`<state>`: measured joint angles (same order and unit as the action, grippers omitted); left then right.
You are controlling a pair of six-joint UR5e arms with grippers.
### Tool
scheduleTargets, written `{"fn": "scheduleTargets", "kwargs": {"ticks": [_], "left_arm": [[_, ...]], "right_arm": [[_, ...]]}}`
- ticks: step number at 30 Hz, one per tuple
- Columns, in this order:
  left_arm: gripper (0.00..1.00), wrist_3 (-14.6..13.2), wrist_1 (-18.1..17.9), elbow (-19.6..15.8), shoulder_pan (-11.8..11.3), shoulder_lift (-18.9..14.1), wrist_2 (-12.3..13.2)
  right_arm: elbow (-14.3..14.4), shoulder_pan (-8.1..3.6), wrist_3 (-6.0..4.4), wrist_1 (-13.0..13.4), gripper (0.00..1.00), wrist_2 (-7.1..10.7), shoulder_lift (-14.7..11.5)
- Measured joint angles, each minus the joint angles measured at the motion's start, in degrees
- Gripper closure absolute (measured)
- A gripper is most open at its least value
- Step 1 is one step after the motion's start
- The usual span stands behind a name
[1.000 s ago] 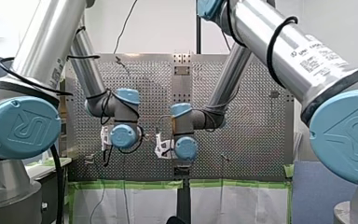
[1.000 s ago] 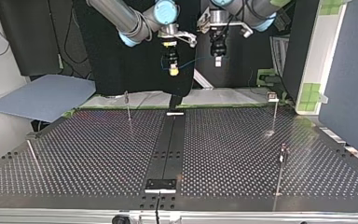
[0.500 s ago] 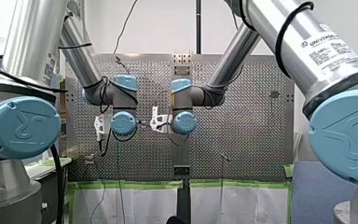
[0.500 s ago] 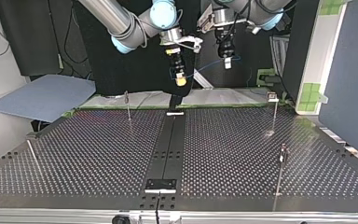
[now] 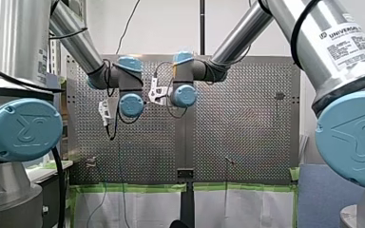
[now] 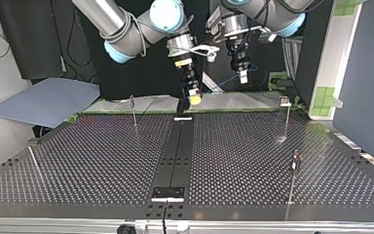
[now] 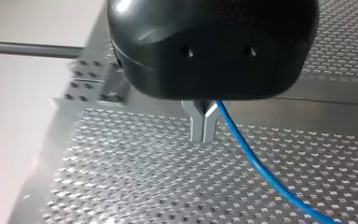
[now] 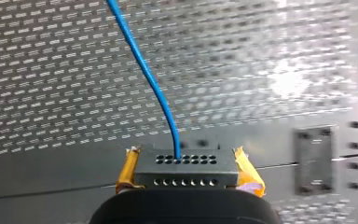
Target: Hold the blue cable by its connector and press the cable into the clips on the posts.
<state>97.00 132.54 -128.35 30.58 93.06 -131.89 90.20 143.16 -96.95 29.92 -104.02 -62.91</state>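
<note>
In the right wrist view my right gripper (image 8: 187, 163) is shut, its yellow pads (image 8: 248, 171) clamping a dark grey connector (image 8: 186, 173). The blue cable (image 8: 144, 70) leaves the connector and runs up the picture in front of the upright perforated board. My left gripper (image 7: 202, 137) has its metal fingers shut on the blue cable (image 7: 261, 168), which trails away beside them. In the top view my right gripper (image 6: 193, 95) hangs over the board's far edge near the middle strip. My left gripper (image 6: 243, 75) is higher, to its right. Thin posts (image 6: 133, 109) (image 6: 286, 114) (image 6: 294, 168) stand on the board.
A black centre strip (image 6: 175, 151) runs across the perforated board (image 6: 102, 161). A slanted rod (image 6: 34, 163) stands near the top view's left edge. A blue sheet (image 6: 44, 100) lies beyond the board at the left, and a blue panel (image 6: 365, 73) stands at the right.
Both grippers have risen and come nearer in the top view, toward the board's far edge, with the cable between them. In the front view both wrists have risen up the picture.
</note>
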Motion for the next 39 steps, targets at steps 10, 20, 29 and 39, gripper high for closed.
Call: {"fn": "scheduleTargets", "kwargs": {"ticks": [10,20,29,39], "left_arm": [[1.0,0.84,4.82,4.81,-0.94,-4.8,-1.2],[1.0,1.12,9.81,9.25,-2.3,-8.63,-1.12],[1.0,1.2,14.18,10.77,-3.98,-8.77,-0.24],[1.0,1.31,15.73,11.98,-6.49,-8.71,0.69]], "right_arm": [[-3.57,-0.49,-2.19,-1.61,1.0,3.33,-3.97],[-4.27,-1.66,-5.07,-1.41,1.0,5.51,-4.1],[-6.24,-3.12,-6.21,-1.35,1.0,8.24,-3.92],[-10.09,-3.32,-6.84,-2.23,1.0,10.84,-1.81]]}}
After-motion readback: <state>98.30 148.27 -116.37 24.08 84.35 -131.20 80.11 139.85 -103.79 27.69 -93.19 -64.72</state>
